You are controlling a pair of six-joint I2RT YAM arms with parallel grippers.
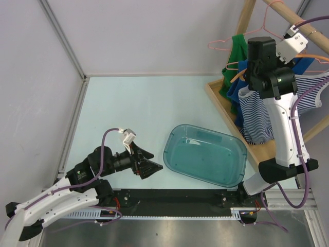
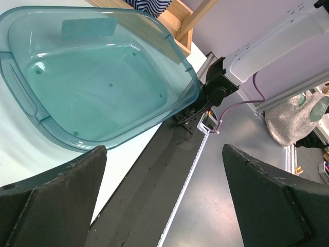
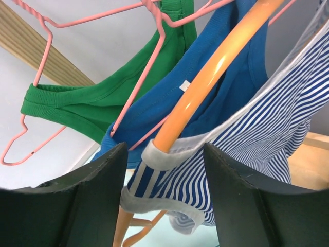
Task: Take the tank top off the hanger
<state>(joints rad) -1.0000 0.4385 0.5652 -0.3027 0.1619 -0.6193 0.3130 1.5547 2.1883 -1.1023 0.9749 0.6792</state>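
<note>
A blue-and-white striped tank top (image 3: 267,144) with grey trim hangs by its strap on an orange hanger (image 3: 205,87) on the rack at the far right; it also shows in the top view (image 1: 257,121). My right gripper (image 3: 165,154) is open. Its fingers (image 3: 87,195) stand on either side of the grey strap loop and the hanger arm, not closed on them. In the top view the right wrist is raised at the rack and hides the jaws. My left gripper (image 1: 149,167) is open and empty, well above the table, also in its wrist view (image 2: 164,154).
A teal plastic bin (image 1: 170,149) sits on the table between the arms, empty (image 2: 180,56). A green tank top (image 3: 92,103) and a blue one (image 3: 226,77) hang on pink wire hangers (image 3: 154,62) beside the striped one. The wooden rack (image 1: 247,15) stands on a wooden base (image 1: 226,110).
</note>
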